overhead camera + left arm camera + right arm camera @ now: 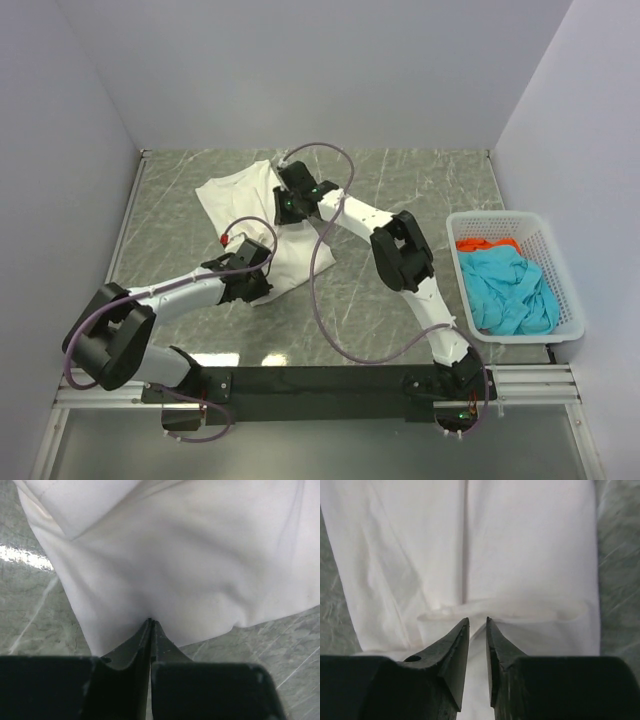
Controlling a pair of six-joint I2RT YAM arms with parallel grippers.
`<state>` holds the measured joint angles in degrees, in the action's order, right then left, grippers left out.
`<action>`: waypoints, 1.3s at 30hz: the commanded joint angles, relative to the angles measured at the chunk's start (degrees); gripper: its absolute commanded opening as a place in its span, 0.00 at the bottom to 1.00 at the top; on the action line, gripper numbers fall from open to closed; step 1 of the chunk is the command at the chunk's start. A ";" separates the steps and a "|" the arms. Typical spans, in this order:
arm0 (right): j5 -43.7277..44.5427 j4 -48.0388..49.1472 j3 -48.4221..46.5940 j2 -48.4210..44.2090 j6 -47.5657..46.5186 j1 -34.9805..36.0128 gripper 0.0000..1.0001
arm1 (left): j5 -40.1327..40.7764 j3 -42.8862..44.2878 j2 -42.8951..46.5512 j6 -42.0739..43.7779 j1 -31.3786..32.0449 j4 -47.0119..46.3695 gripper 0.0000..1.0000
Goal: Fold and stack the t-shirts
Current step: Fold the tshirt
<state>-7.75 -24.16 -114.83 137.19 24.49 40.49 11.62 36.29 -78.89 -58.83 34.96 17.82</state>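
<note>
The white t-shirt [238, 195] lies partly folded on the marble table, back left of centre. My left gripper [250, 272] is shut on the shirt's near edge; in the left wrist view the closed gripper [150, 621] puckers the cloth [190, 555]. My right gripper [290, 203] is opening just above the shirt; in the right wrist view the cloth lies below the narrowly parted jaws. The teal t-shirt [510, 290] and the red-orange t-shirt [487, 243] lie in the basket.
The white mesh basket [563, 275] stands at the right edge of the table. White walls close in the table on the left, back and right. A purple cable [322, 260] loops over the table between the arms.
</note>
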 commanded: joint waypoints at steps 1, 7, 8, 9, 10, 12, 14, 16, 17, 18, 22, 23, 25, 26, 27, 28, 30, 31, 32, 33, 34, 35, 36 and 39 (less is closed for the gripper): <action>0.72 -0.98 -6.98 1.86 0.38 -3.13 0.28 | -2.21 -2.10 0.14 -0.76 0.63 3.09 0.09; -3.58 1.91 -1.65 -8.74 -0.84 -4.89 0.35 | 1.21 2.80 4.27 -0.67 0.37 6.87 0.16; -3.94 2.54 3.33 -10.86 -0.94 -4.89 0.35 | 2.17 3.51 4.71 0.11 0.02 7.74 0.16; -4.29 2.98 6.08 -13.06 -0.85 -4.89 0.35 | 3.40 4.22 4.97 0.64 -0.33 7.93 0.16; -4.90 4.37 8.89 -17.52 -0.50 -4.81 0.35 | 3.50 4.83 4.72 1.17 -1.64 8.01 0.17; -5.52 6.49 17.94 -22.03 -0.23 -4.81 0.36 | 3.24 6.77 3.14 2.92 -3.14 8.19 0.17; -6.05 9.12 26.44 -28.62 0.64 -4.81 0.36 | 4.64 8.87 1.91 4.15 -3.93 8.89 0.16; -5.79 10.44 31.22 -34.05 0.82 -4.81 0.35 | 6.13 10.45 0.32 4.51 -4.11 10.38 0.16; -5.61 10.71 35.24 -35.74 0.82 -4.81 0.35 | 6.66 10.55 0.06 4.34 -4.20 10.65 0.16; -5.00 10.89 37.11 -37.33 0.82 -4.89 0.36 | 7.10 10.64 -0.21 4.34 -4.29 10.57 0.17; -5.26 11.50 44.59 -44.00 0.73 -4.81 0.35 | 8.77 10.64 -1.87 3.90 -4.73 9.25 0.17; -5.52 11.94 47.12 -44.80 0.73 -4.81 0.35 | 9.38 10.90 -2.49 3.72 -4.64 8.98 0.16; -7.01 13.78 50.12 -46.21 1.17 -4.72 0.35 | 10.00 11.43 -4.07 3.63 -4.64 8.11 0.15; -8.06 14.57 50.83 -46.22 1.43 -4.81 0.35 | 10.61 11.69 -4.77 3.55 -4.72 7.93 0.15; -9.20 15.37 51.28 -45.96 1.70 -4.72 0.35 | 10.79 11.96 -5.82 3.46 -4.73 7.93 0.14; -11.30 16.85 51.54 -44.91 2.40 -4.54 0.34 | 11.06 12.65 -6.27 3.46 -4.81 7.93 0.14; -13.33 18.62 51.46 -43.41 3.37 -4.19 0.33 | 11.50 13.10 -7.15 3.46 -4.81 8.02 0.13; -15.17 20.45 51.28 -41.84 4.50 -4.02 0.32 | 11.50 13.19 -7.24 3.54 -4.73 7.93 0.13; -15.89 21.34 50.76 -40.95 5.12 -3.75 0.32 | 11.67 13.28 -7.33 3.54 -4.81 8.10 0.13; -16.16 22.31 50.49 -40.07 5.65 -3.58 0.32 | 11.76 13.45 -7.50 3.46 -4.73 8.36 0.13; -16.33 23.97 50.32 -38.24 6.79 -3.40 0.31 | 11.85 13.71 -7.42 3.46 -4.73 8.63 0.13; -16.16 24.07 49.79 -37.26 7.49 -3.49 0.31 | 12.11 13.72 -7.33 3.37 -4.73 8.80 0.13; -16.07 24.42 49.53 -36.21 8.20 -3.58 0.31 | 12.46 13.72 -7.24 3.37 -4.73 8.81 0.13; -15.81 25.66 47.51 -31.29 9.70 -3.58 0.31 | 12.73 13.37 -7.24 3.63 -5.25 8.19 0.13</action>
<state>-22.48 -2.72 -64.42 102.91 31.57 36.56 22.20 47.92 -86.26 -55.99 30.30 26.37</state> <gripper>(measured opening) 0.306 0.131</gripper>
